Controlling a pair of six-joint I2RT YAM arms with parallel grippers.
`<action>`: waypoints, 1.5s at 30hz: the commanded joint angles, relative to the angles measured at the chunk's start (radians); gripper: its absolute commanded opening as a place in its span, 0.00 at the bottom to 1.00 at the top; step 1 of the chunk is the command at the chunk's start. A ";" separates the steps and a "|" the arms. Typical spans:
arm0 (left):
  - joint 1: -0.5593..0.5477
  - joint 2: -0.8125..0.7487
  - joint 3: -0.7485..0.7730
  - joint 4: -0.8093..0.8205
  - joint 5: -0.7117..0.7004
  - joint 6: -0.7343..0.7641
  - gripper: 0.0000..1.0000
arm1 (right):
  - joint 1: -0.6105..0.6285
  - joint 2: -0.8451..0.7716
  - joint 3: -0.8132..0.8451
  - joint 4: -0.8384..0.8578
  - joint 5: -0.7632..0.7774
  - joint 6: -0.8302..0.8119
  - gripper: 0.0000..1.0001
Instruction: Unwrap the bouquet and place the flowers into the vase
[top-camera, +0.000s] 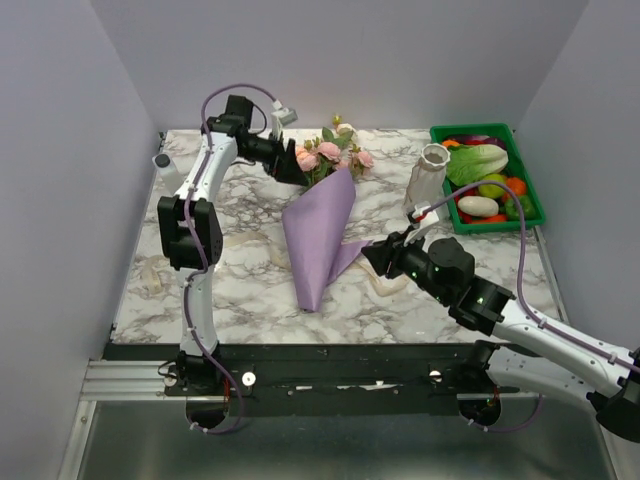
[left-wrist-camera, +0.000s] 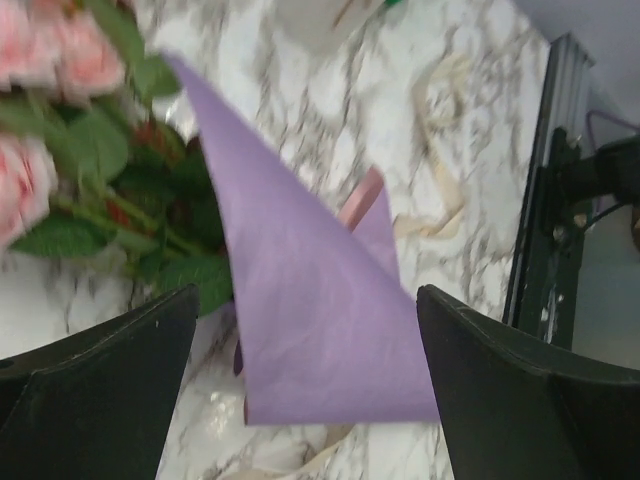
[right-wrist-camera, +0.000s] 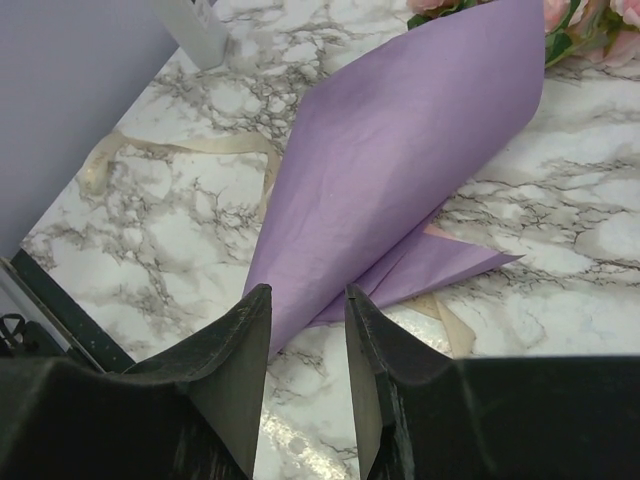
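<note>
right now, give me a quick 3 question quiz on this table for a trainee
1. True or false: the flowers already stand in the vase.
2. The left pincer is: A) shut on a stem, B) open, C) out of view.
3. What lies loose on the marble beside the paper cone?
Key: 1 false, they lie at the cone's wide end. 2 B. 3 the cream ribbon.
</note>
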 joint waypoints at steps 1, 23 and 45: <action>0.028 0.008 -0.136 -0.108 -0.087 0.269 0.99 | 0.001 -0.001 -0.014 0.013 -0.013 0.002 0.44; 0.041 0.075 -0.204 -0.271 -0.046 0.585 0.33 | -0.001 0.075 0.032 0.011 -0.058 0.003 0.43; 0.024 0.008 -0.112 -0.525 0.042 0.694 0.53 | -0.015 0.008 -0.026 0.011 -0.058 0.034 0.41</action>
